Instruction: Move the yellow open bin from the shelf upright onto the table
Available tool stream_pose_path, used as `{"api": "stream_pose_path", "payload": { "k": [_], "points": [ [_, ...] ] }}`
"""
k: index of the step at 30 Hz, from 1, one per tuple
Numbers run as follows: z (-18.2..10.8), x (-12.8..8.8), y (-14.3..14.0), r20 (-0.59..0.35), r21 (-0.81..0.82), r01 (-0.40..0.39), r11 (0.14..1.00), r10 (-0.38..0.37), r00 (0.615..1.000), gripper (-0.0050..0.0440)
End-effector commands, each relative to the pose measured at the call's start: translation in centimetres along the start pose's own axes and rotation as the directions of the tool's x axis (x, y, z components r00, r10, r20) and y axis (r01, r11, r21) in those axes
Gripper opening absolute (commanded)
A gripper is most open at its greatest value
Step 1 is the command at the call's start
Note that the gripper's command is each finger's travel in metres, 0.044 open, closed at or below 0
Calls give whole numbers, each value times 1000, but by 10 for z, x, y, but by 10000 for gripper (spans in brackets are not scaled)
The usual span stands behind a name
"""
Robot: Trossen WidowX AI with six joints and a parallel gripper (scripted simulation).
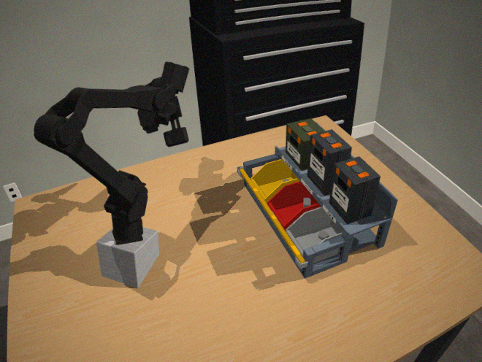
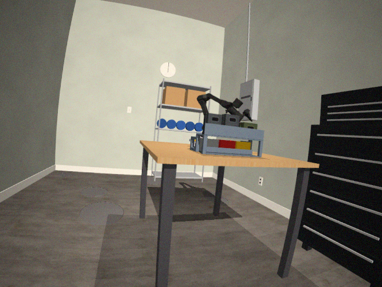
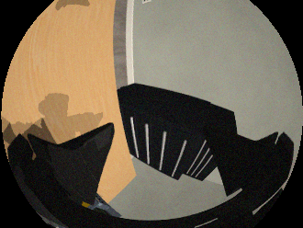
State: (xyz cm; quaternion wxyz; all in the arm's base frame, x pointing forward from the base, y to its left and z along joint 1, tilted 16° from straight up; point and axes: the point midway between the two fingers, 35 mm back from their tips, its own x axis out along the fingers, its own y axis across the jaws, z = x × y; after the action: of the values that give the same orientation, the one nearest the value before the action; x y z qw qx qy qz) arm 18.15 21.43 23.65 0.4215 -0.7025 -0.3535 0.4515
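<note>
The yellow open bin (image 1: 274, 172) (image 2: 243, 145) sits upright in the lower front tier of the blue-grey shelf (image 1: 387, 202) (image 2: 234, 131), at the end nearest the drawer cabinet. No part shows inside it; any contents are hidden. A yellow rail (image 1: 285, 236) runs along the shelf's front. My gripper (image 1: 161, 129) (image 3: 161, 128) is open and empty, high above the table and well short of the shelf on the arm's side. In the wrist view the fingers stand wide apart, with only a sliver of the shelf visible low beside the left finger.
A red bin (image 1: 288, 202) is beside the yellow one, then a grey bin (image 1: 307, 228), each with a part. Three cases, one green (image 1: 298, 138) and two dark grey (image 1: 329, 158) (image 1: 353, 187), stand on the upper tier behind. A black drawer cabinet (image 1: 296, 66) (image 2: 345, 154) stands beyond the table.
</note>
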Motion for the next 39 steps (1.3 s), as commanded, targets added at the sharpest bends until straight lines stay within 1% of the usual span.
{"api": "stream_pose_path", "payload": {
  "k": [1,2,14,19,31,36,39],
  "points": [
    [-11,-5,-6,-52,53,16,998,-13,999,440],
    [-14,-5,-6,-67,76,17,997,-12,998,440],
    [-14,-5,-6,-67,76,17,997,-12,998,440],
    [-29,-9,-5,-135,186,34,982,-8,991,440],
    [-29,-9,-5,-135,186,34,982,-8,991,440],
    [-44,-14,-4,-203,292,65,954,-5,979,440],
    [-44,-14,-4,-203,292,65,954,-5,979,440]
  ]
}}
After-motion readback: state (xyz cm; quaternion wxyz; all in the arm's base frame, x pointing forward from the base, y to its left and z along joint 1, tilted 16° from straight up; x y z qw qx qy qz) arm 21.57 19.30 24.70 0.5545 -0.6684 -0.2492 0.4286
